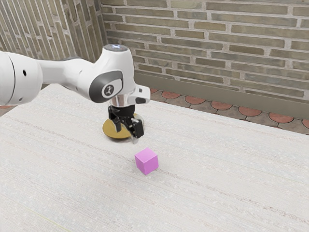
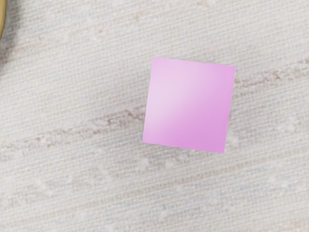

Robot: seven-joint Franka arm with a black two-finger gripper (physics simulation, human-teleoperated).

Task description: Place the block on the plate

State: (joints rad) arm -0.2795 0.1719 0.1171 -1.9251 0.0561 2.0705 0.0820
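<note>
My gripper (image 1: 127,135) hangs above the table in the exterior view, its two fingers apart with nothing between them. The pink block (image 1: 146,162) rests on the tabletop, lower in that view and a little toward the exterior view's right from the gripper. Behind the fingers is the round golden plate (image 1: 110,130), partly hidden by them. In the wrist view the top face of the block (image 2: 189,105) is in full sight, and a sliver of the plate's rim (image 2: 2,18) shows, apart from the block.
The whitish, wood-grained table (image 1: 212,179) carries both things. Beyond its far edge lie floor tiles with reddish rounds (image 1: 221,105) and a brick wall (image 1: 207,43).
</note>
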